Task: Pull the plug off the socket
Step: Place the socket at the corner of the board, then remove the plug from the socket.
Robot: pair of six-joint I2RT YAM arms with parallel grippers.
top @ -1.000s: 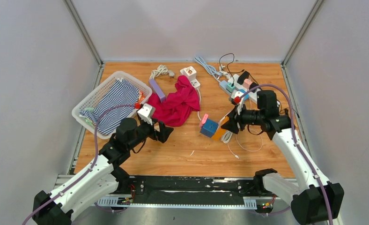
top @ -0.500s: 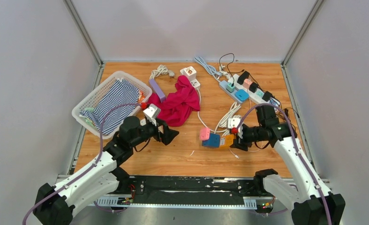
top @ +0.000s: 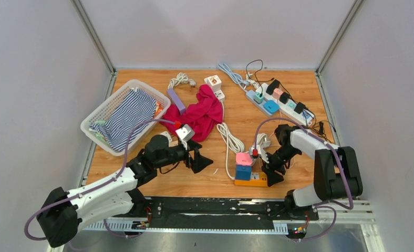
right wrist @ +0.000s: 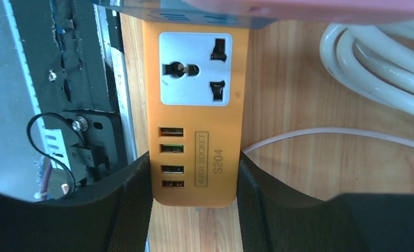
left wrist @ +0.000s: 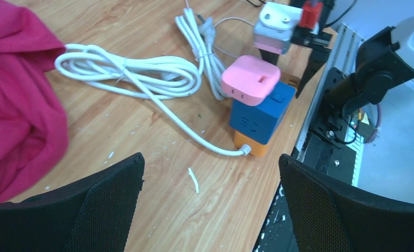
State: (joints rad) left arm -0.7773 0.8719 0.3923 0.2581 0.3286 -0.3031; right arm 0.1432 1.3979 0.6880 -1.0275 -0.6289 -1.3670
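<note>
An orange socket strip lies flat near the table's front edge, with a white cable leaving its left end. A blue plug block sits in it, and a pink adapter sits on top of the blue one. My right gripper is shut on the strip's free end; in the right wrist view both pads press the orange sides beside the USB ports. My left gripper stands open, well above the wood to the left of the stack, with pink adapter and blue plug ahead of it.
A coiled white cable lies just behind the stack. A red cloth and a white basket with striped cloth are at the left. Other power strips sit at the back right. The black base rail runs right beside the socket.
My right arm has brought the socket stack from mid-table down to the front edge and laid it flat. My left arm has reached rightward toward it, jaws still open.
</note>
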